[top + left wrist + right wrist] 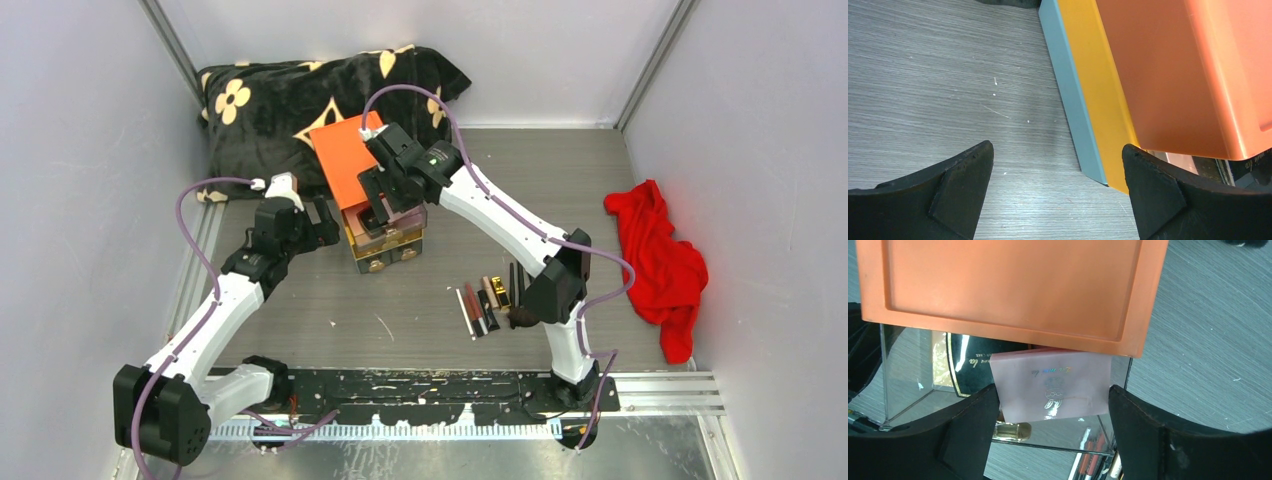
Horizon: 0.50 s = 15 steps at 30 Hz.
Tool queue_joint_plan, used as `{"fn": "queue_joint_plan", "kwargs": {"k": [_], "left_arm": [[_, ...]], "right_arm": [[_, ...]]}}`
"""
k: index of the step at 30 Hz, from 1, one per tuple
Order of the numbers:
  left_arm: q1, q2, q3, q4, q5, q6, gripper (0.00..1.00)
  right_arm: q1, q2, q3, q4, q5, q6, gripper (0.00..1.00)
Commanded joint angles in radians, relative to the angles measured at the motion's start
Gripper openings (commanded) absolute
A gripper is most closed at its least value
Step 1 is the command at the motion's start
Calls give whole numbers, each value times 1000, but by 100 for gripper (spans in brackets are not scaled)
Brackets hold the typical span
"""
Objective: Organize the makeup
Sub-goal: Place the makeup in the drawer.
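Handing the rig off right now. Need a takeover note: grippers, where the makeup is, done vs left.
Left gripper: open, empty, low beside the left side of the orange-topped drawer box.
Right gripper: opening around the pink palette, at the pulled-out clear top drawer.
On the table: the tubes and brushes, clustered by the right arm's elbow.
Done: palette at the drawer, not yet released.
Left: release the palette, store the tubes and brushes, probably close the drawer.
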Motion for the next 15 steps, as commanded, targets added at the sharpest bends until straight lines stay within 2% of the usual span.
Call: {"fn": "queue_joint_plan", "kwargs": {"k": [1, 8, 15], "left_arm": [[4, -16, 34, 15, -15, 19, 100], [4, -17, 39, 12, -18, 20, 100], [4, -12, 40, 9, -25, 20, 100]], "right_arm": [[-10, -73, -9, 35, 84, -10, 87], [-10, -89, -18, 57, 65, -20, 94], [-10, -193, -73, 162, 62, -14, 86]]}}
